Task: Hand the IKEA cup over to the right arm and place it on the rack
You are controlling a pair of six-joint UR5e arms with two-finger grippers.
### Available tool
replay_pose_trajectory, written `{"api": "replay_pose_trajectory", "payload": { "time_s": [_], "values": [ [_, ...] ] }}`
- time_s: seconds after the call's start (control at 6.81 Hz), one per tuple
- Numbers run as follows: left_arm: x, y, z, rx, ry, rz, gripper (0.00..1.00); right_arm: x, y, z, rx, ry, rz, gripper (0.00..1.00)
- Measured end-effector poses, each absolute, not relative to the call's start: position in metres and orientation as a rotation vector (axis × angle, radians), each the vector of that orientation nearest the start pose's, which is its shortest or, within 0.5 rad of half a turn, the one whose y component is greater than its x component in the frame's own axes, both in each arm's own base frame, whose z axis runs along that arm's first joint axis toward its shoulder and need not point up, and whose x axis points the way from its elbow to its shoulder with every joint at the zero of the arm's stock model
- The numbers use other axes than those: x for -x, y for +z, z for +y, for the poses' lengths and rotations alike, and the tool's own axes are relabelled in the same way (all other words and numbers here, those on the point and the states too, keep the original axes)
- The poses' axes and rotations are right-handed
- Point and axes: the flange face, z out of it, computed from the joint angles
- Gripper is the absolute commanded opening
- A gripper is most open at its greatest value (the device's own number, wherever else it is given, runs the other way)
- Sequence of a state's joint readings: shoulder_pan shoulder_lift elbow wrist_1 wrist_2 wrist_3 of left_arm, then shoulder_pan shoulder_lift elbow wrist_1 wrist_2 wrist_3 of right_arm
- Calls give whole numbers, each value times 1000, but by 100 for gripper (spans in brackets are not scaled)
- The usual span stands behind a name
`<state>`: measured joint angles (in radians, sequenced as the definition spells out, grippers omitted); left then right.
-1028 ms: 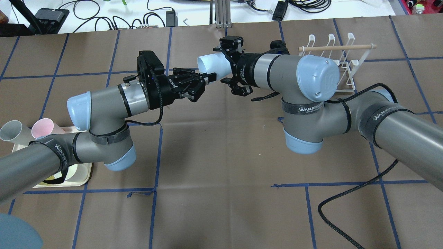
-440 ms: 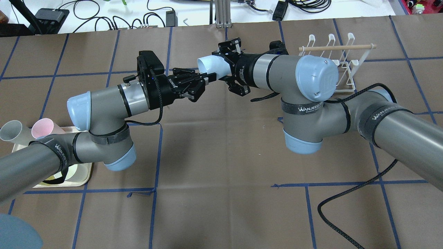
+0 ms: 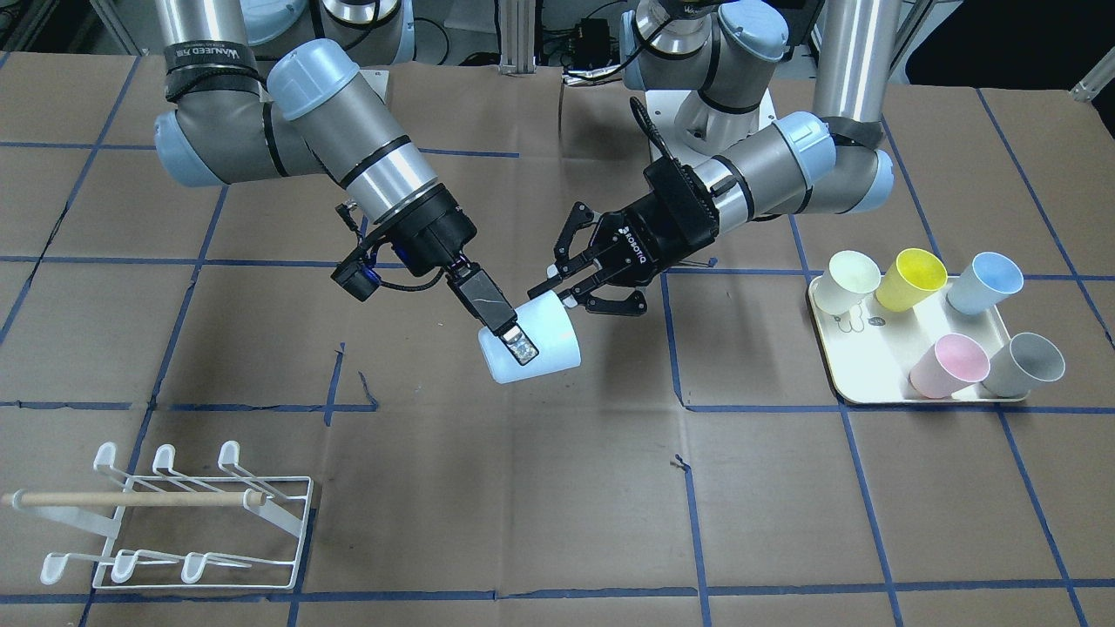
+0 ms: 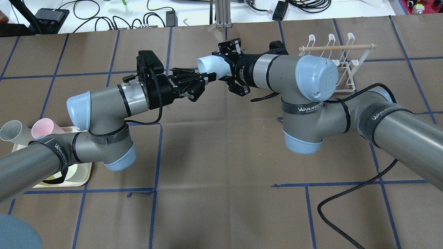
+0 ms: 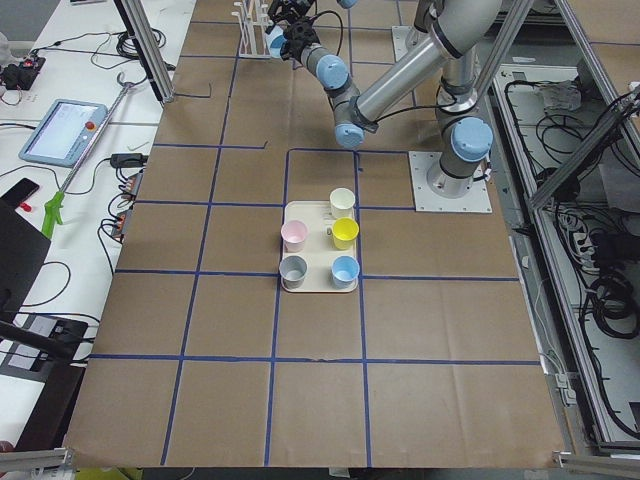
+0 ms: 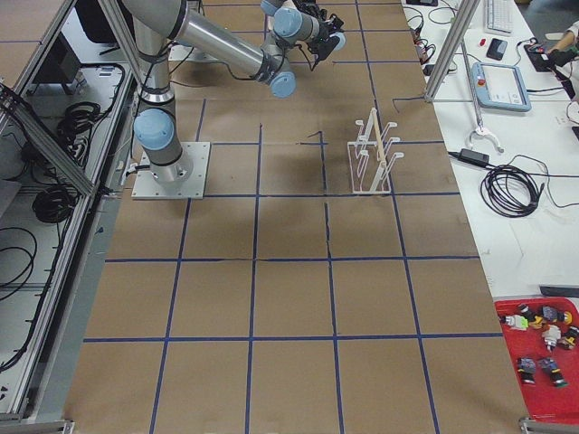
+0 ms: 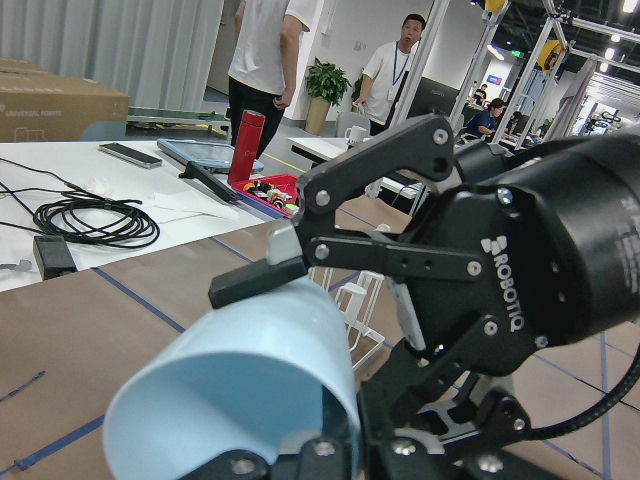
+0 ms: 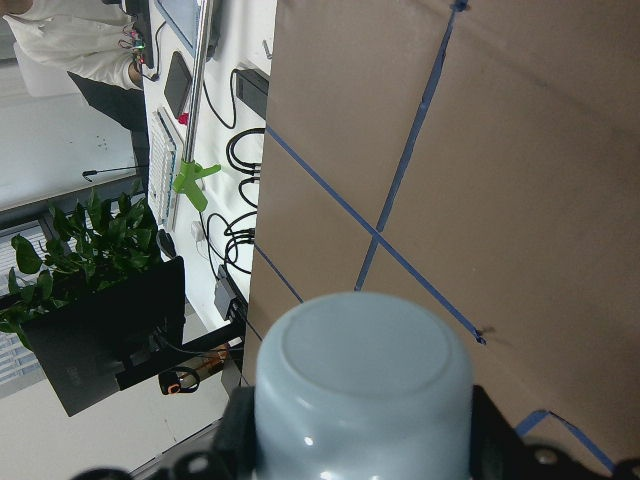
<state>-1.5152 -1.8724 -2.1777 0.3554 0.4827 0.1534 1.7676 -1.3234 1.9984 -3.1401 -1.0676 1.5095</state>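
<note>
The pale-blue IKEA cup (image 3: 547, 341) hangs on its side above the table's middle, held between both grippers; it also shows in the overhead view (image 4: 207, 65). My left gripper (image 3: 557, 294), the claw marked ROBOTIQ, is shut on one end of the cup (image 4: 207, 77). My right gripper (image 3: 519, 352), narrow and black, is shut on the other end, one finger lying along the cup's outside (image 4: 223, 65). The white wire rack (image 3: 287, 522) with its wooden dowel stands empty at the right arm's side (image 4: 346, 71). The cup shows in both wrist views (image 7: 240, 370) (image 8: 365, 370).
A cream tray (image 3: 923, 401) on the left arm's side holds several cups: cream, yellow, blue, pink (image 3: 948, 364) and grey. A black cable (image 4: 346, 197) loops on the brown paper near the right arm. Blue tape lines grid the table.
The right gripper's jaws have drawn in onto the cup and its wrist has turned a little. The left gripper and the cup have stayed in place.
</note>
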Motion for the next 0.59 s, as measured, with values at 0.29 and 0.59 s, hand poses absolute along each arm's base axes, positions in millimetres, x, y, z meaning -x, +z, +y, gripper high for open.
{"api": "replay_pose_trajectory", "payload": {
  "time_s": [0.29, 0.59],
  "values": [
    [194, 319, -472, 694, 1173, -1849, 96, -283, 353, -495, -1098, -263, 1862, 50],
    [186, 315, -474, 673, 1193, -1848, 98, -278, 355, -500, -1081, -293, 1871, 50]
  ]
}}
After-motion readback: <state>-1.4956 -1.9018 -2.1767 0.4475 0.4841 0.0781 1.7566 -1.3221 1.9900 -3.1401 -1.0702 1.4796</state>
